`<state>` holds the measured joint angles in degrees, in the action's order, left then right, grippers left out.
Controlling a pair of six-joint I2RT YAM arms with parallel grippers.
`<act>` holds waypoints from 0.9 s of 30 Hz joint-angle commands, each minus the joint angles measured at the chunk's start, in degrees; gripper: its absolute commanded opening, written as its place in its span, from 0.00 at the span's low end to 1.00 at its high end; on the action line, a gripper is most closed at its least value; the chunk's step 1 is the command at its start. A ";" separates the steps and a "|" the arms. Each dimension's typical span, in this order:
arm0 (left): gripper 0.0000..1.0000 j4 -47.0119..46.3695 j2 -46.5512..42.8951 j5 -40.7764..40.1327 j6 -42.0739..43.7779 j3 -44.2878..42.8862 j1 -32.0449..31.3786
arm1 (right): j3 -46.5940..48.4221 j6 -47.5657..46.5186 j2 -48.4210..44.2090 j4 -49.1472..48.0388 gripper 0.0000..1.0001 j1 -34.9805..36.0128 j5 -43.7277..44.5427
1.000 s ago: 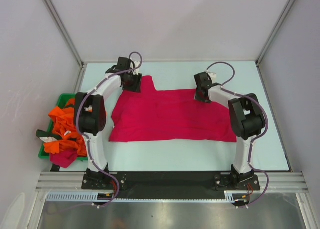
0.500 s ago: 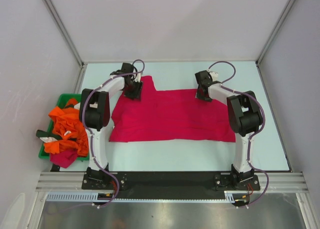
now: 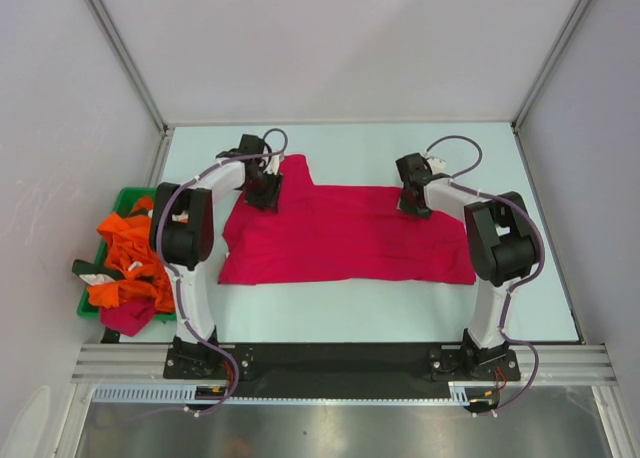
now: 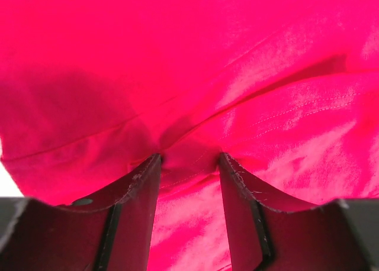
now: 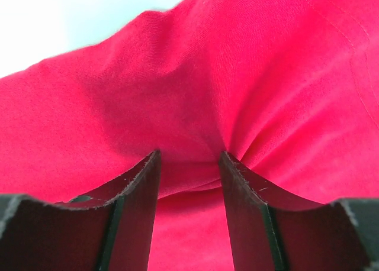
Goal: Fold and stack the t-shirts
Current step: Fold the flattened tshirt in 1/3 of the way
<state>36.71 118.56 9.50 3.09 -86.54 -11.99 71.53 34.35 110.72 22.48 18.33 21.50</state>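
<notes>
T-shirt [image 3: 345, 233], red, is spread flat on the table [image 3: 540, 228] at the centre of the top view; its upper edge is not yet pinched — the left gripper [image 3: 262, 186] rests part-open at the upper left, the right gripper [image 3: 414, 200] at the upper right; in each wrist view the fingers [image 4: 139, 194] stand apart over loose folds of cloth. Both pinches, once made, should be raised level and carried evenly toward the lower edge — otherwise a skewed fold is likely.

A: What do the left arm [image 3: 192, 283] and right arm [image 3: 488, 303] look like?
B: White link shells, bulky black joints and black bases, with a lilac cable [image 3: 268, 138] looping along each.
A: And the gripper fingers [image 4: 133, 200]?
B: Black, tapering to thin tips, with pale-flecked edges, perhaps fraying tape.
</notes>
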 commanded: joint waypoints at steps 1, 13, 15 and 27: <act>0.50 6.09 -1.49 0.96 0.60 4.01 -0.05 | -4.03 1.68 -0.94 9.33 0.51 -0.13 -0.23; 0.52 1.43 -8.52 3.68 -0.81 -3.19 0.04 | 2.47 -3.23 -4.80 1.95 0.54 -0.14 2.93; 0.53 1.26 -12.11 4.82 -1.16 -3.29 -0.05 | 3.96 -4.55 -7.78 2.48 0.56 0.65 4.25; 0.53 5.82 -28.90 1.31 2.00 16.48 -0.40 | -10.26 4.22 -22.55 10.03 0.55 10.75 6.36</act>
<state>38.94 93.41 12.16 3.31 -75.40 -12.10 65.23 33.45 90.89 28.23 25.87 25.87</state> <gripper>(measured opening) 0.527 0.551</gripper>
